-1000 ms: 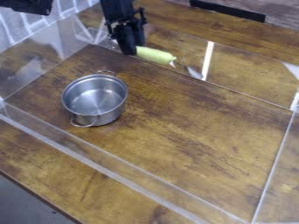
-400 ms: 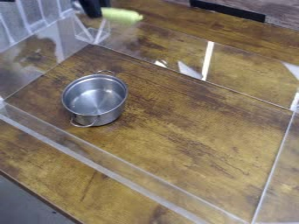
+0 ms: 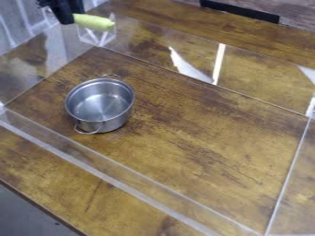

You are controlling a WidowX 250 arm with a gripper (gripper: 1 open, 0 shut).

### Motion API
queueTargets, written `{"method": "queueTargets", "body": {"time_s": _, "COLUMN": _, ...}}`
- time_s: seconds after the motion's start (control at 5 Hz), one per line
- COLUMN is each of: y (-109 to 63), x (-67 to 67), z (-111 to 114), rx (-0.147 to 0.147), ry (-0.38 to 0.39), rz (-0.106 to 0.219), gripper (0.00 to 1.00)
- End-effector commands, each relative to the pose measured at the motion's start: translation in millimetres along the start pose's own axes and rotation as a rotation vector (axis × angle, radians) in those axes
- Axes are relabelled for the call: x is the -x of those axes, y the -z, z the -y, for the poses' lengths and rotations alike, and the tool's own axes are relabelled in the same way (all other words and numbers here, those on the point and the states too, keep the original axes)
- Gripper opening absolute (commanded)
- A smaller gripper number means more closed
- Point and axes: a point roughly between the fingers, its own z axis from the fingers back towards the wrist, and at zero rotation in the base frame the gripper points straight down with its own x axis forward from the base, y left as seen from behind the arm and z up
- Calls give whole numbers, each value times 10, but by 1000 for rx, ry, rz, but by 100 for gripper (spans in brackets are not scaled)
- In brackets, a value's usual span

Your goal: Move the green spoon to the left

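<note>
Step in hand: We judge this to be the carry phase. The green spoon [image 3: 94, 18] is off the desk [image 3: 209, 138] and sits at the upper left corner of the view, well apart from the steel pot [image 3: 99, 103].

Tool state: The tool [image 3: 62, 13] is dark, blurred and cut by the top edge of the view. We read it as clenched on the green spoon, since the spoon hangs in the air with its left end at the tool. We cannot make out the individual jaws.

Spoon position: Only the yellow-green handle shows, lying roughly level and pointing right from the tool. The silver bowl is hidden or too blurred to tell. Below it stands the clear wall of the enclosure [image 3: 96, 37].

Progress: We judge the leftward travel largely made; the set-down is not yet done.

Next move calls for: We would lower the spoon onto bare wood to the left of the pot, keep clear of the clear wall, then release and lift away.

Risk: A glancing touch on the wall could twist the spoon in the grip.
</note>
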Motion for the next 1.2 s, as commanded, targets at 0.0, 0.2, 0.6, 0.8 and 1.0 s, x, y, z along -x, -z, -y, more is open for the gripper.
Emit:
{"method": "queueTargets", "body": {"time_s": 0.0, "y": -670, "x": 52, "z": -124, "rx": 123, "ry": 10, "rz": 94, "gripper": 0}}
{"method": "queueTargets", "body": {"time_s": 0.2, "y": -699, "x": 90, "z": -211, "rx": 122, "ry": 7, "rz": 105, "gripper": 0}}
{"method": "queueTargets", "body": {"time_s": 0.6, "y": -582, "x": 43, "z": -358, "rx": 121, "ry": 8, "rz": 123, "gripper": 0}}
{"method": "queueTargets", "body": {"time_s": 0.8, "y": -502, "x": 7, "z": -431, "rx": 118, "ry": 3, "rz": 133, "gripper": 0}}
{"method": "queueTargets", "body": {"time_s": 1.0, "y": -531, "x": 40, "z": -531, "rx": 124, "ry": -20, "rz": 142, "gripper": 0}}
